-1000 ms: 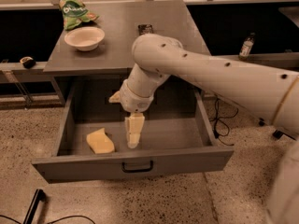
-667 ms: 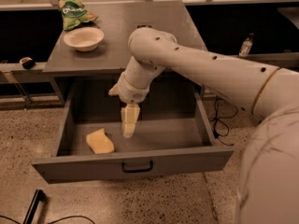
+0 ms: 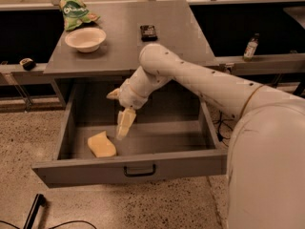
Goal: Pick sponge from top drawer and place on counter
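The pale yellow sponge [image 3: 101,144] lies on the floor of the open top drawer [image 3: 128,168], at its front left. My gripper [image 3: 116,116] hangs inside the drawer, just right of the sponge and slightly above it, not touching it. It is open: one cream finger [image 3: 125,123] points down and the other [image 3: 113,94] sticks out to the left. The grey counter [image 3: 128,46] is above and behind the drawer. My white arm reaches in from the right across the drawer.
On the counter stand a white bowl [image 3: 86,38], a green snack bag [image 3: 76,12] at the back left and a small black object [image 3: 148,31]. A bottle [image 3: 250,46] stands on a ledge at the right. A black bar [image 3: 34,210] lies on the speckled floor.
My gripper has moved left inside the drawer, closer to the sponge. The sponge has not moved.
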You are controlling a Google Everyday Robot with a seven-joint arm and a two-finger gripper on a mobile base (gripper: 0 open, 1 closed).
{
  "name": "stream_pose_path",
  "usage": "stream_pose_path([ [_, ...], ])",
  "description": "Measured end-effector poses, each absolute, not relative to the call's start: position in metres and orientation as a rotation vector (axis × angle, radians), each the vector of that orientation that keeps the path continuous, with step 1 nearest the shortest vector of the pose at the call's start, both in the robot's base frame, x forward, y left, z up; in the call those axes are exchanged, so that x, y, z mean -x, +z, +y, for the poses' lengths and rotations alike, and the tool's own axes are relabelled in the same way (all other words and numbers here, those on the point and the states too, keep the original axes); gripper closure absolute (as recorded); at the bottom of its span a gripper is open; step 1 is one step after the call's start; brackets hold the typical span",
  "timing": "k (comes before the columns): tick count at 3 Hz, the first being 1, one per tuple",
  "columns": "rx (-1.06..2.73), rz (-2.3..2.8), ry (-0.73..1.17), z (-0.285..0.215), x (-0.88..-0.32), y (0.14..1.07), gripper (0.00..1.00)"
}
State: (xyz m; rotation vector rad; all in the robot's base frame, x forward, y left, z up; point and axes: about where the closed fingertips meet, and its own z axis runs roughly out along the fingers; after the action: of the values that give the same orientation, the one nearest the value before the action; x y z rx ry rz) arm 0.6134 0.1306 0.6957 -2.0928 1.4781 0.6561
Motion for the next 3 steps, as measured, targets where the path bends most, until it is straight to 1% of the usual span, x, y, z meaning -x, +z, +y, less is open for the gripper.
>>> stream_pose_path([
  [1,2.115,1.36,0.739,0.176,-0.586,0.657,0.0],
  [3,2.112,1.378,0.881,0.197,-0.559,0.608,0.0],
])
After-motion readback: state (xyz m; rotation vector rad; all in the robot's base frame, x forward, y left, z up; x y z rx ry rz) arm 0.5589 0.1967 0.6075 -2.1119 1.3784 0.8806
